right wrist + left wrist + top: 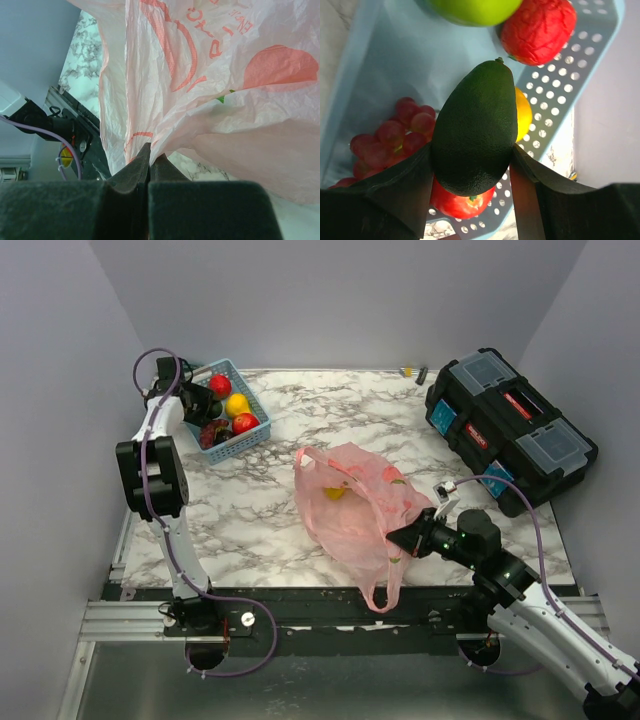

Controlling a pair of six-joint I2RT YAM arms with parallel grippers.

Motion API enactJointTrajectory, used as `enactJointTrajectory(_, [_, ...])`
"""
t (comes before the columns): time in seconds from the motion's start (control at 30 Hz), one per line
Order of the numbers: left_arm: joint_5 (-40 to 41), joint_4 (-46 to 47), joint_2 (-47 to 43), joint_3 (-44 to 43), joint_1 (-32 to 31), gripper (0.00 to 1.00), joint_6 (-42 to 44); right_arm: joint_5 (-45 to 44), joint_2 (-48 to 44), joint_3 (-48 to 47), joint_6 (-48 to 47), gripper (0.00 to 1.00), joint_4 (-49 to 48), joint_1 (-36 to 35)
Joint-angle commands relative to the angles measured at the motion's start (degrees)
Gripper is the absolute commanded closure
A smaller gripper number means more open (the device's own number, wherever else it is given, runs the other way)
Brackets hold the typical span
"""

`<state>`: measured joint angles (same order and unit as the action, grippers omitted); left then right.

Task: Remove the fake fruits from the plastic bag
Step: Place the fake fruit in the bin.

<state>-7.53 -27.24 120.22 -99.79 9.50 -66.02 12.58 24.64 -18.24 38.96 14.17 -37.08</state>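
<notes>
Plastic bag point(345, 505) at scene centre, a yellow fruit point(336, 492) seen through its film, judged thin, limp and light. Its near-right edge is pinched by the closed right gripper point(149, 160). An avocado point(475, 115), judged rigid and smooth, is clamped across its belly by the left gripper point(472, 175) above the far-left blue basket point(585, 65).

The avocado point(475, 125) sits between the fingers of the left gripper point(470, 160), above the basket point(560, 100). Grapes point(395, 140) lie in the basket beside one finger, and an apple point(470, 7) lies ahead of the fingertips. A fold of the bag point(200, 75) is between the fingers of the right gripper point(149, 160), and the rest spreads ahead of it on the table point(330, 410). One fruit point(335, 492) lies in the bag. The toolbox point(510, 430) stands beyond and right of that gripper.
</notes>
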Motion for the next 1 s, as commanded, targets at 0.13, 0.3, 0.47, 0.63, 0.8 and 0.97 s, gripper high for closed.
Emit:
enactJointTrajectory(0.13, [-4.63, -1.69, 3.88, -3.30, 2.37, 0.77, -1.50, 1.26, 0.58, 0.57, -0.86, 0.99, -1.69, -0.14])
enactJointTrajectory(0.3, [-5.13, 0.46, 3.52, -3.17, 2.65, 0.50, 0.16, 0.45, 1.36, 0.49, -0.62, 0.99, -1.62, -0.19])
enactJointTrajectory(0.47, [-4.65, -1.38, 2.39, -5.06, 2.73, 0.37, 4.03, -0.04, 1.37, 0.49, -0.44, 0.99, -1.58, -0.19])
enactJointTrajectory(0.63, [-5.89, 0.52, 0.27, -1.98, 2.72, 0.33, 5.79, 0.46, 2.23, 0.33, -0.55, 0.99, -1.76, -0.19])
enactJointTrajectory(0.8, [-6.77, 1.91, -3.30, 1.11, 2.63, 0.31, 6.84, 0.69, 3.57, 0.13, -0.68, 0.99, -1.86, -0.19])
enactJointTrajectory(0.97, [-9.02, 6.76, -11.61, 9.44, 0.33, 0.31, 6.60, -0.05, 2.65, 0.35, -0.27, 0.99, -1.78, -0.19])
